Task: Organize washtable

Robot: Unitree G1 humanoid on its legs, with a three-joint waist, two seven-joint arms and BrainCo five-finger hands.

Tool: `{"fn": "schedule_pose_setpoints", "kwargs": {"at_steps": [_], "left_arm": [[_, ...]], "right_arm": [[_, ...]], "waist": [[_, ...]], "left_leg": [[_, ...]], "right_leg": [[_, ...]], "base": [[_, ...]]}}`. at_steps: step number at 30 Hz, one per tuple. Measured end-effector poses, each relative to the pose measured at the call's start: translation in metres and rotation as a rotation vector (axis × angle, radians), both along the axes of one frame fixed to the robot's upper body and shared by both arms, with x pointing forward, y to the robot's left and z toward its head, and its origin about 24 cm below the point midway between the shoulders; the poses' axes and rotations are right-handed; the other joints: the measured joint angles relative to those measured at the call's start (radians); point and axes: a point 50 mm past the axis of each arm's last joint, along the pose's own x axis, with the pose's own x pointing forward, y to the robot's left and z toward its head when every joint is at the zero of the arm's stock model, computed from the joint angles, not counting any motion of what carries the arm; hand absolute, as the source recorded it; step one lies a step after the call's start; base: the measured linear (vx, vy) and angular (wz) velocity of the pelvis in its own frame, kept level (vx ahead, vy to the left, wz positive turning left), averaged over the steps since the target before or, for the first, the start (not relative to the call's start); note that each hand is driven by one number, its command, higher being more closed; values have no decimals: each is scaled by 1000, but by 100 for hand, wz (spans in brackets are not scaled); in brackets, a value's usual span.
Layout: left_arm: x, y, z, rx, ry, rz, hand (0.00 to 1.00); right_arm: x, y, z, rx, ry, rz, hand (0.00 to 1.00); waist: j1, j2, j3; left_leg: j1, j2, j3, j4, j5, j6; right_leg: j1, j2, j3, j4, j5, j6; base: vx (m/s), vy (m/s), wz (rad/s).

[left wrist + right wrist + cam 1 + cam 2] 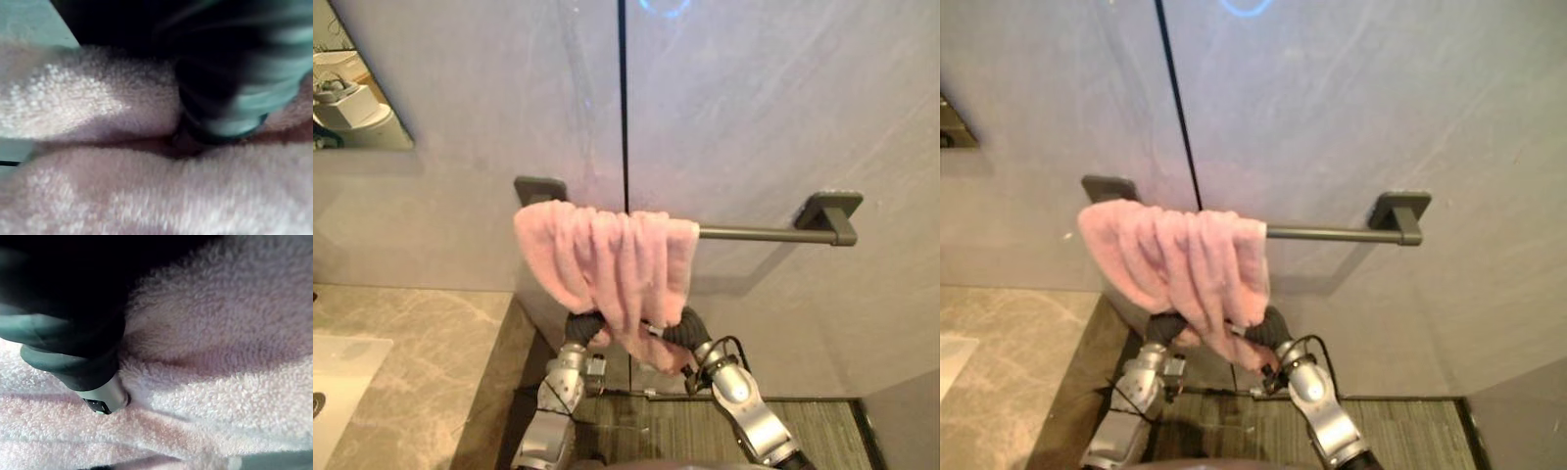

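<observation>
A pink fluffy towel hangs bunched in folds over the left end of a dark grey wall bar. My left hand reaches up under the towel's lower left edge, with its dark ribbed cover showing below the cloth. My right hand is at the towel's lower right corner, buried in the cloth. In the left wrist view the towel lies right against the cover. The right wrist view shows the towel wrapped closely round my right hand.
A marble counter with a white sink lies at the lower left. A mirror is at the upper left of the grey wall. The bar's right bracket stands out from the wall. Striped flooring lies below.
</observation>
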Motion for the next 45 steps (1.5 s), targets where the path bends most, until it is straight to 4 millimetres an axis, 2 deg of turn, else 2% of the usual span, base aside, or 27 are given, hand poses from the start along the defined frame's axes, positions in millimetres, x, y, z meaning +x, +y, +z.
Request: {"fn": "schedule_pose_setpoints", "kwargs": {"at_steps": [6,10,22,28,39,45], "left_arm": [[1,3,1,-2,-2,13,100],[2,4,7,-15,-30,16,100],[2,-4,14,-50,-58,-20,100],[1,-13,14,-59,-57,-68,100],[0,-24,14,-103,-50,-119,100],[-2,-25,3,-96,0,-119,100]], "right_arm": [[6,-20,3,11,-12,-118,100],[4,-32,13,47,-55,-199,100],[1,-51,26,86,-109,-318,100],[-1,-59,24,89,-104,-381,100],[-15,-67,5,71,-20,-450,100],[-17,-67,-8,60,35,-460,100]], "waist": [[-1,0,0],[-1,0,0],[-6,0,0],[-29,3,0],[-32,21,-6],[-38,22,-6]], "left_leg": [[12,-1,2,-11,3,-1],[12,-1,5,-12,2,-1],[12,-3,19,-12,-2,2],[14,-6,25,-11,-5,6],[15,-6,43,-11,-6,7],[18,-6,47,-11,-6,7]], "right_leg": [[0,0,2,-2,2,1],[0,0,3,-6,2,1],[-1,-3,13,-16,6,8],[-2,-5,23,-16,7,10],[-16,-6,39,-2,7,12],[-17,-6,39,0,7,12]], "base": [[-36,-14,-1],[0,0,0],[-8,-5,-2],[-11,-3,-2],[-24,-10,-5],[-31,-14,-2]]}}
